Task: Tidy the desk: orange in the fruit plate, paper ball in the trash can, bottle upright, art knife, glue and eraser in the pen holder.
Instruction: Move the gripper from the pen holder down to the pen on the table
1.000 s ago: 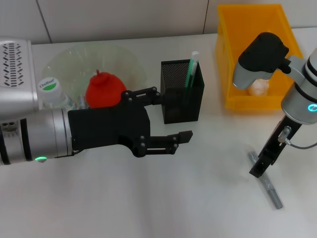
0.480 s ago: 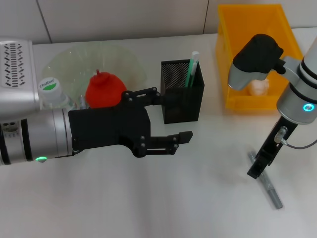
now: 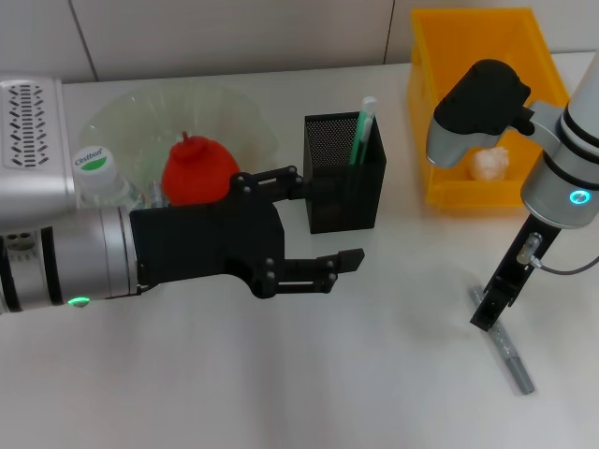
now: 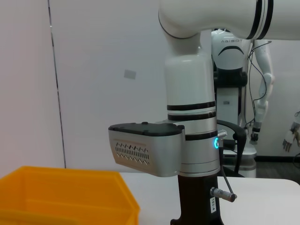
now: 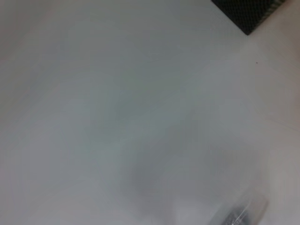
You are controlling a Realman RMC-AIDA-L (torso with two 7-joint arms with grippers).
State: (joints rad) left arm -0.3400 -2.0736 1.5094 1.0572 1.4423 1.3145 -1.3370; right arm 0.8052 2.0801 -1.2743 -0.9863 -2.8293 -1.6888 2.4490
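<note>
- Right gripper (image 3: 489, 313), black, narrow, points down at the far end of the grey metal art knife (image 3: 506, 346) lying flat on the white desk (image 3: 281, 393), right of centre; whether the fingertips already pinch the knife cannot be told, they touch or nearly touch its end.
- Left gripper (image 3: 323, 224), black, two fingers spread wide, holds nothing; it hovers just in front of the black mesh pen holder (image 3: 344, 178), parked.
- Pen holder stands upright mid-desk with a green-and-white glue stick (image 3: 362, 126) inside.
- Red-orange round fruit (image 3: 198, 168) sits in the clear glass fruit plate (image 3: 225, 112); a clear bottle with white-green cap (image 3: 94, 161) stands at the plate's edge, mostly hidden by the left arm.
- White crumpled paper ball (image 3: 489, 164) lies in the yellow plastic bin (image 3: 468, 56).
- Eraser not visible.
- Risk: the grip is at the knife's end, not its middle, so the thin handle may pivot or slip on lift.
- Risk: the flat knife may skid if the fingers close off-line.
- Risk: the left gripper beside the holder may block the drop path.
</note>
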